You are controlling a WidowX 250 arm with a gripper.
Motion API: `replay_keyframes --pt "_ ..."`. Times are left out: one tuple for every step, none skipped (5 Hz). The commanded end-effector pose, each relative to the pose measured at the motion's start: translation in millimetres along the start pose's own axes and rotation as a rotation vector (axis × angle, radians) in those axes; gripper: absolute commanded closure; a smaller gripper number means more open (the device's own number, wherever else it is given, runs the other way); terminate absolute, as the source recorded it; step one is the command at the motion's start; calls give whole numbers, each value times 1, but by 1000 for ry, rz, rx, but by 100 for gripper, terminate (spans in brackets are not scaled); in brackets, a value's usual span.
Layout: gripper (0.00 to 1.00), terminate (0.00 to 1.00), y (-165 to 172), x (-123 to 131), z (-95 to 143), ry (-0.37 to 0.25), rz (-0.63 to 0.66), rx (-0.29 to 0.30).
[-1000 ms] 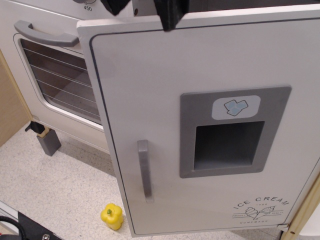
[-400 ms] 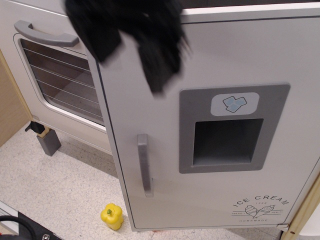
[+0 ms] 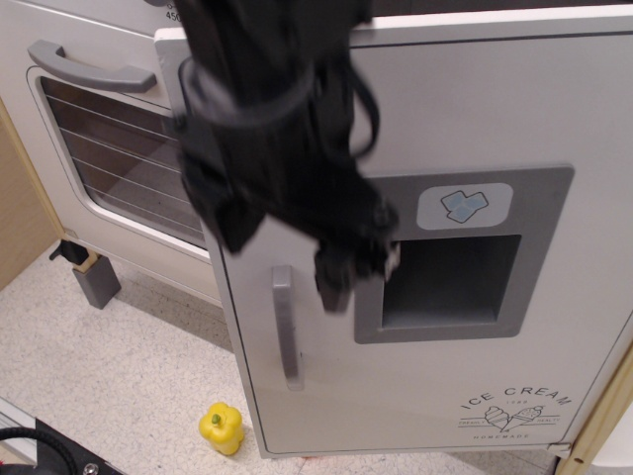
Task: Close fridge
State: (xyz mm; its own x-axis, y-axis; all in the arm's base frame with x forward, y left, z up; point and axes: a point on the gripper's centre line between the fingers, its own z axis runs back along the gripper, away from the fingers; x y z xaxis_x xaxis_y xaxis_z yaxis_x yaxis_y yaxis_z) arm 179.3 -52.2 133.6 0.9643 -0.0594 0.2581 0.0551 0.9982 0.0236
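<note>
Blurred black gripper [image 3: 341, 267] in front of white fridge [image 3: 445, 119] door, beside grey handle [image 3: 286, 327], jaw state indiscernible, yellow pepper [image 3: 222, 427] on floor below

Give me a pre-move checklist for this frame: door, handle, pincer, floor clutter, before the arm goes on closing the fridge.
1. White fridge door with grey dispenser panel shut flush: no; its left edge overlaps the oven door.
2. Grey vertical handle free: ok, nothing grips it.
3. Black pincer state: cannot tell, blurred.
4. Pincer touching door: cannot tell.
5. Yellow toy pepper clear of door: ok, on the floor left of the door's lower corner.
6. White oven door with wire-rack window shut: ok.
</note>
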Motion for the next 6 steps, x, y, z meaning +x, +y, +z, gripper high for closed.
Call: replay_keyframes --pt "0 0 21 37 -24 -35 144 -14" --pt "0 0 29 56 -28 -128 185 -34" --pt "0 0 36 68 -29 -182 214 -42" --pt "0 0 47 84 -31 -271 240 -92" --pt "0 0 55 98 -33 -317 265 -104" --pt "0 0 61 110 -33 -335 286 -96"
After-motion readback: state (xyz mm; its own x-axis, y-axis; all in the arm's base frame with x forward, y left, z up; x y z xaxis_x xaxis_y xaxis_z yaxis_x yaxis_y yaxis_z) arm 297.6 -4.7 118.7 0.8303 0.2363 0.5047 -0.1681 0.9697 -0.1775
